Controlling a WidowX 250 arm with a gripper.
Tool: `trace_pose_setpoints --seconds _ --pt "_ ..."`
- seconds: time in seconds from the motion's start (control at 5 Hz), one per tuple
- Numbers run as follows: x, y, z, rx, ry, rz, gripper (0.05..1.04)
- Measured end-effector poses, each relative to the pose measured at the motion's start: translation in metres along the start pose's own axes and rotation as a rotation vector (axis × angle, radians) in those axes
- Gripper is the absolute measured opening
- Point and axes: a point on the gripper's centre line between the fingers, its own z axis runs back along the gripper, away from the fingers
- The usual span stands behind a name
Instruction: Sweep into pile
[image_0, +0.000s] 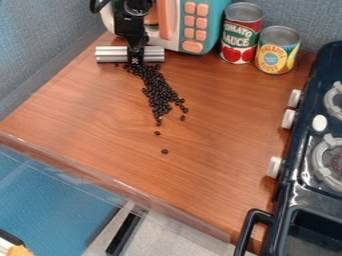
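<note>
Gripper (135, 56) (pointing down) above beans (159, 92)

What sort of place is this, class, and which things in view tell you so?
It looks like a toy kitchen: a dark stove with white knobs stands at the right, and at the back are a teal toy microwave and two food cans.
</note>
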Motion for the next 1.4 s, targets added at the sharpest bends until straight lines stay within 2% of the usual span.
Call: trace_pose_setpoints --seconds 0.8,1.4 --pt "-0.044 0.035 0.012 -0.021 0.031 -0.016 0.383" --pt "-0.053 0.065 0.017 -0.032 0.029 -0.036 0.383"
